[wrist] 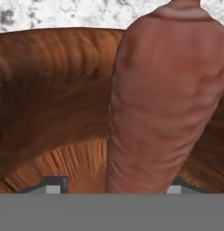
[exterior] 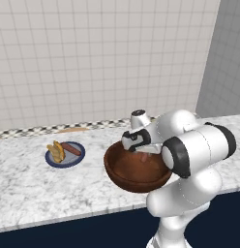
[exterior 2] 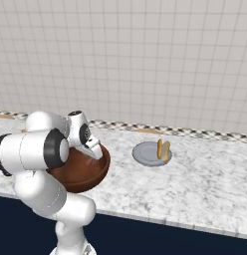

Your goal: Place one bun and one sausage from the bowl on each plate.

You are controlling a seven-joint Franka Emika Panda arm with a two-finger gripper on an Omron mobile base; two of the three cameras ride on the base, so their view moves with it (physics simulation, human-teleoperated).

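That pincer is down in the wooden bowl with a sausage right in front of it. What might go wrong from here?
Two risks, judging from the pictures. The sausage stands off-centre between the pincer fingertips, so a grip may be skewed and it could slip out on the way. The pincer works deep inside the bowl, so lifting carelessly might knock its wall and shift it. The sausage must also go to the paler plate, which holds just a bun.
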